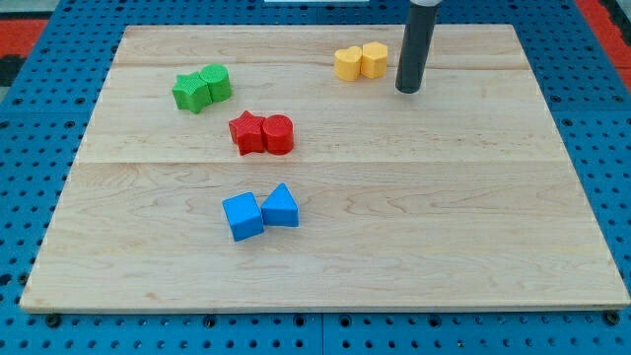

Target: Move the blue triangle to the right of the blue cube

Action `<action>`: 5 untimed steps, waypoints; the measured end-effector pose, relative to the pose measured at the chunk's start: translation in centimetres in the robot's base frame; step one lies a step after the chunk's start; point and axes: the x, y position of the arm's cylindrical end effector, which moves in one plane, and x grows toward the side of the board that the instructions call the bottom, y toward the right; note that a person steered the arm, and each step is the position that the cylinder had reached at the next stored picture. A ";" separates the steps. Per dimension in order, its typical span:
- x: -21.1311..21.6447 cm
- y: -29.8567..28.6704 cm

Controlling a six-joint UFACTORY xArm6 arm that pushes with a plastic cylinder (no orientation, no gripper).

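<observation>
The blue cube point(243, 216) lies on the wooden board point(444, 227) at the lower middle left. The blue triangle point(281, 206) lies right beside it, touching its right side. My tip point(408, 90) is near the view's top right, just right of the yellow blocks, far up and to the right of the blue pair.
A yellow heart-shaped block point(348, 63) and a yellow hexagon-like block point(374, 59) touch near the top. A green star point(191, 93) and green cylinder-like block point(215, 83) sit at upper left. A red star point(246, 132) and red cylinder point(278, 134) sit at middle left.
</observation>
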 end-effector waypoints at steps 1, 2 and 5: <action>0.0 0.4; -0.1 0.4; -4.2 -0.3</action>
